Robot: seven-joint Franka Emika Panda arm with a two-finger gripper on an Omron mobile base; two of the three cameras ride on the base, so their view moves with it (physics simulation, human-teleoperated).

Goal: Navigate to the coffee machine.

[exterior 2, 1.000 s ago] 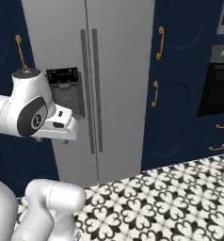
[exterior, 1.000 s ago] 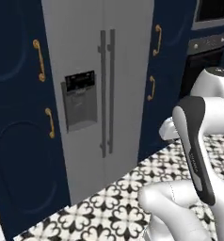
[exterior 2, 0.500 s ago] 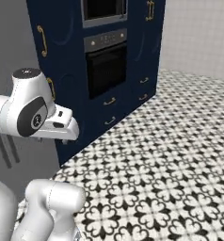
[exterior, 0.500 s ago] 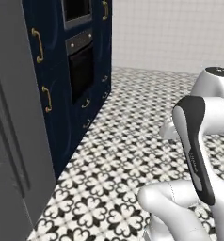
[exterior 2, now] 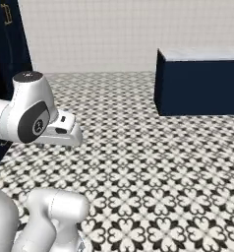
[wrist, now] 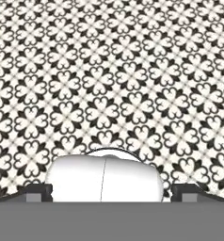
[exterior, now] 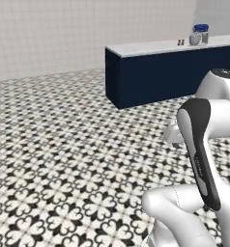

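The coffee machine is out of view. My gripper [wrist: 112, 192] points down at the black-and-white patterned floor [wrist: 114, 70]; its two dark fingertips [wrist: 38, 191] stand far apart at the bottom corners of the hand view, open, with nothing between them. The hand [exterior 2: 60, 133] hangs folded close in front of the arm, well above the floor, and from the other side the hand [exterior: 172, 135] peeks out behind the forearm.
A navy island counter [exterior: 155, 77] with a pale top stands ahead on the right, and the same counter [exterior 2: 202, 83] sits at the right base view's right edge. A blue-lidded jar [exterior: 200, 34] rests on it. Tall navy cabinets [exterior 2: 6, 49] border the left. Open patterned floor lies ahead.
The whole picture has swung: the camera turned from the fridge, past the wall ovens, to open floor and the island counter. The arm keeps the same folded pose.
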